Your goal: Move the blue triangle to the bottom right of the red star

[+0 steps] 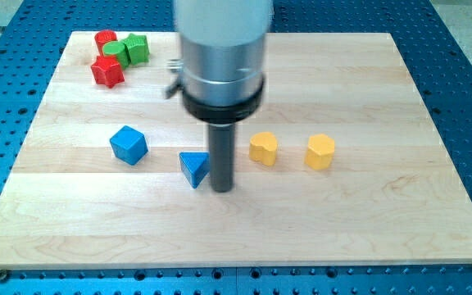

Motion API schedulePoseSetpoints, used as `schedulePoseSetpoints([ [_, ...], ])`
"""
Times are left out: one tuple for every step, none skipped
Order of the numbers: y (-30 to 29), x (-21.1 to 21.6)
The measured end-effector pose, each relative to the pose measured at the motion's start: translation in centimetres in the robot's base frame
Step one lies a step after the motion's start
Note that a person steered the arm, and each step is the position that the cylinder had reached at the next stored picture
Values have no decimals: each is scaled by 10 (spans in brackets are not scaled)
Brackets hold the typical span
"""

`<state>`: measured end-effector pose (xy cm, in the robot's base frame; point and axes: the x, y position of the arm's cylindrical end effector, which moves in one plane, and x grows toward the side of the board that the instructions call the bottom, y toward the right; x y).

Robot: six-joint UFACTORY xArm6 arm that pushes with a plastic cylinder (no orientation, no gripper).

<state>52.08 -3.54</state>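
Note:
The blue triangle (193, 168) lies near the middle of the wooden board (383, 221). My tip (223, 189) stands right beside it, touching or almost touching its right side. The red star (107, 71) sits at the view's top left, far from the triangle. The rod hangs from a silver and black cylinder (222, 74) that hides part of the board's top middle.
A blue cube (128, 145) lies left of the triangle. Two yellow blocks (263, 149) (320, 152) lie to the right of my tip. At the top left, a red block (105, 38) and two green blocks (118, 53) (136, 48) crowd around the red star.

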Motion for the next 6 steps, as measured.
schedulePoseSetpoints([
  [-61,-58],
  [-111,-88],
  [-115,-98],
  [-94,-36],
  [-140,-41],
  [-140,-104],
])
